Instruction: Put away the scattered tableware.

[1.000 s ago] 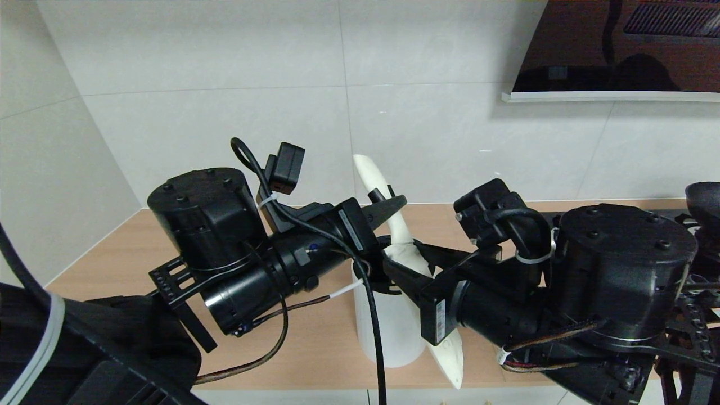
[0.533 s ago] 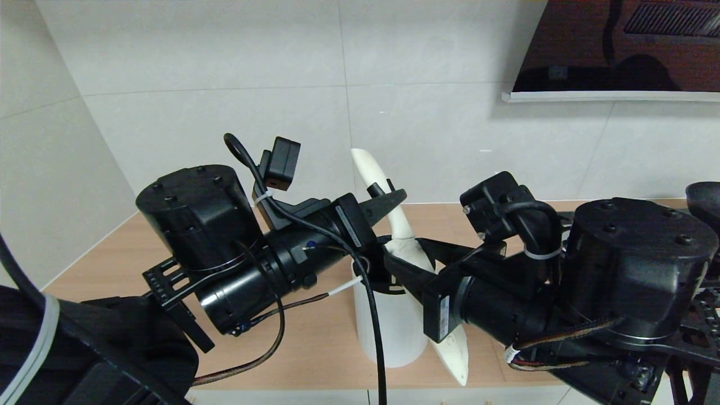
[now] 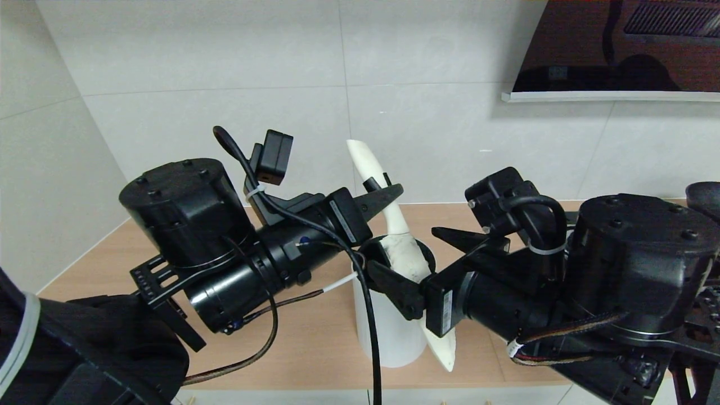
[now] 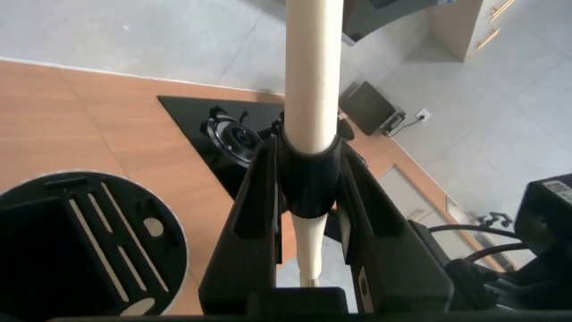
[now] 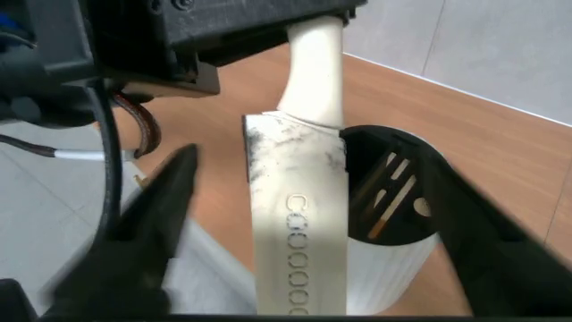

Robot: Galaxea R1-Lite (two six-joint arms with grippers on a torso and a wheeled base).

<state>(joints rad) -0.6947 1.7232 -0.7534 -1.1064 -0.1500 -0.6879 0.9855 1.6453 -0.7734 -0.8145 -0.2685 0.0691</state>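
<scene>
Cream-white and held aloft over a wooden countertop (image 3: 315,332): a knife (image 3: 400,247), clamped by its round handle in the left gripper (image 3: 385,205), fingers (image 4: 255,197) closed hard on either side of the shaft. Stood steeply on its long axis in the head view, handle tip up toward the tiled wall (image 3: 225,56) and leaning to the robot's left, broad blade pointing down and toward the robot's right. Hung above and in front of a white cylindrical holder (image 3: 394,332) with a black slotted insert (image 4: 80,241), blade end crossing the holder's right side in that view; touching it or clear of it, impossible to tell. Flanked at the blade by the right gripper (image 3: 408,250), spread wide with nothing in its grasp, its own fingers (image 5: 161,224) one to each side and a gap left to the blade on both sides in the right wrist view. Showed dark smudges near the neck of the blade and a row of small ovals farther down its face. Upright on the countertop near its front edge, the holder, open top facing up. Past the handle from the left wrist, a black hob (image 4: 237,134) set into the counter, well apart from the holder. High on the wall at the robot's right, a dark glossy hood (image 3: 619,50).
</scene>
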